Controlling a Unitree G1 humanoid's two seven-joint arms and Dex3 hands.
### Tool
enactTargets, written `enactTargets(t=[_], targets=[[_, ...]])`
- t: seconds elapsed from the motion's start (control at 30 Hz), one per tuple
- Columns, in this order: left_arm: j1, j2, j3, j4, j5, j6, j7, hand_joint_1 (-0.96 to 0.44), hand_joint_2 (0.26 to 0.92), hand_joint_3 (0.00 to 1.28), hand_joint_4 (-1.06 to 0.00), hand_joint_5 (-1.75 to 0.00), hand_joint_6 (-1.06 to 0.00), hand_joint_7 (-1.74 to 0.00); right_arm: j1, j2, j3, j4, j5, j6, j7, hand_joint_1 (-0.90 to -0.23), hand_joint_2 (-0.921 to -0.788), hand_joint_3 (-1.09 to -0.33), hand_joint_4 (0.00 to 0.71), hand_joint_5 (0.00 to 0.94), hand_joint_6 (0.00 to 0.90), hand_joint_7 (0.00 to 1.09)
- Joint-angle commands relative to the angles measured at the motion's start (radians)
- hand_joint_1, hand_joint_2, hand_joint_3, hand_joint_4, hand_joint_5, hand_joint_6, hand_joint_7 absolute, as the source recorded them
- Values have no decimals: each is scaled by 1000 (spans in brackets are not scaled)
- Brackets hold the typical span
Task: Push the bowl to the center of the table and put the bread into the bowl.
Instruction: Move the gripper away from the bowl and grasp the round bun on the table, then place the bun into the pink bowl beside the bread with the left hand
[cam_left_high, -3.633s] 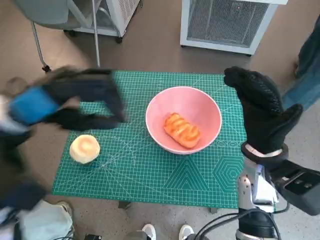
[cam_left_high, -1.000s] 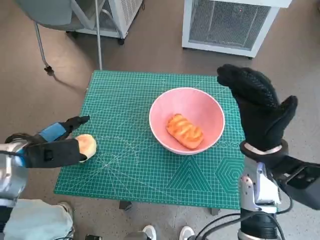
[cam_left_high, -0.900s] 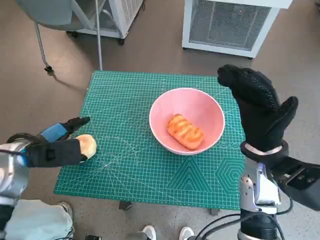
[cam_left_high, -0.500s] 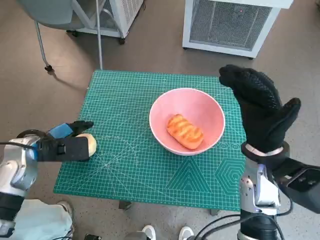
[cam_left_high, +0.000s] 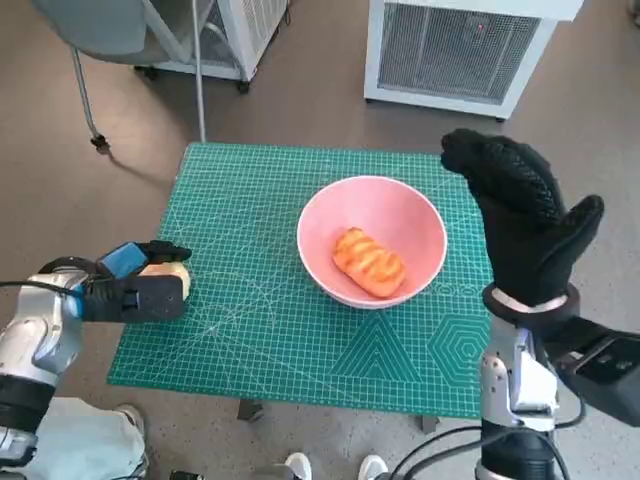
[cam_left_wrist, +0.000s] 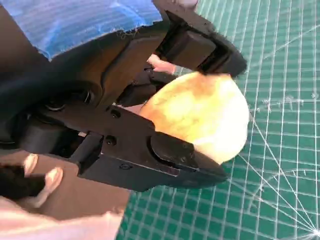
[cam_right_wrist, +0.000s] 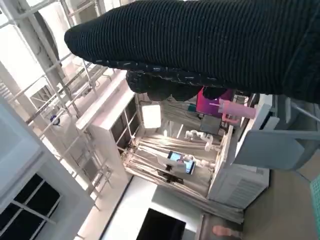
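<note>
1. Pink bowl (cam_left_high: 372, 253): stands on the green cutting mat (cam_left_high: 290, 330) that covers the worktop, near its middle. An orange glazed bread (cam_left_high: 368, 262) lies inside it.
2. Round pale bun (cam_left_high: 172, 279): sits at the mat's left edge, well apart from the bowl. In the left wrist view the bun (cam_left_wrist: 202, 116) fills the space between the black fingers (cam_left_wrist: 165, 155).
3. Left hand (cam_left_high: 135, 283): blue-taped back uppermost, grasping the bun, with its fingers on opposite sides of it.
4. Right hand (cam_left_high: 520, 215): gloved, raised upright beside the bowl's right rim, released, fingers extended, holding nothing. In the right wrist view the glove (cam_right_wrist: 210, 45) spans the frame as a dark band.
5. Surroundings: white cabinets (cam_left_high: 465, 45) stand on the floor beyond the worktop.
</note>
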Motion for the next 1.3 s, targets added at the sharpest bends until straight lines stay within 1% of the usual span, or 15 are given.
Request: enactTargets(t=[0.03,0.2,0.3,0.53,0.77,0.83,0.97,1.03,1.13,1.3], targets=[[36,4,-1,26,-41,-91,-18,5,890,60,-742,-1165,-724,-988,19,4,4,6,-13,2,-11,-558,-921,-811,60,497,-1,718],[36,31,56,-23,-104,-138,-32,2,896,59,-720,-1222,-734,-967,17,4,5,11,-16,-1,-13,-558,-921,-811,61,497,-1,718],[47,46,104,-85,-146,-147,-39,1,897,59,-714,-1234,-736,-959,18,5,7,10,-19,-2,-16,-558,-921,-811,61,496,-1,718],[66,67,204,-228,-214,-160,-36,1,905,44,-725,-1157,-710,-1052,16,4,8,17,-16,-7,-15,-560,-921,-816,60,496,-1,718],[15,52,300,-376,-282,-163,-21,2,907,40,-776,-1038,-660,-1166,7,4,7,37,-14,-18,-12,-562,-921,-814,61,496,-1,718],[-13,37,309,-405,-285,-159,-10,2,905,30,-801,-1008,-668,-1158,4,5,8,41,-14,-21,-11,-562,-921,-814,62,496,-1,719],[-75,-6,311,-456,-280,-167,27,1,902,25,-812,-1061,-686,-1077,-1,7,11,50,-13,-26,-10,-562,-921,-816,63,496,-1,720],[-108,-35,302,-473,-274,-180,52,1,899,26,-817,-1053,-687,-1079,-6,8,12,57,-12,-29,-9,-561,-921,-817,63,495,-1,721],[-155,-82,281,-486,-258,-205,91,1,907,21,-807,-1016,-671,-1140,-11,8,12,65,-9,-32,-7,-561,-921,-819,64,494,-1,722],[-240,-180,220,-448,-213,-300,179,0,916,18,-792,-1015,-654,-1174,-15,9,14,74,-7,-39,-3,-563,-921,-819,68,494,-1,727]])
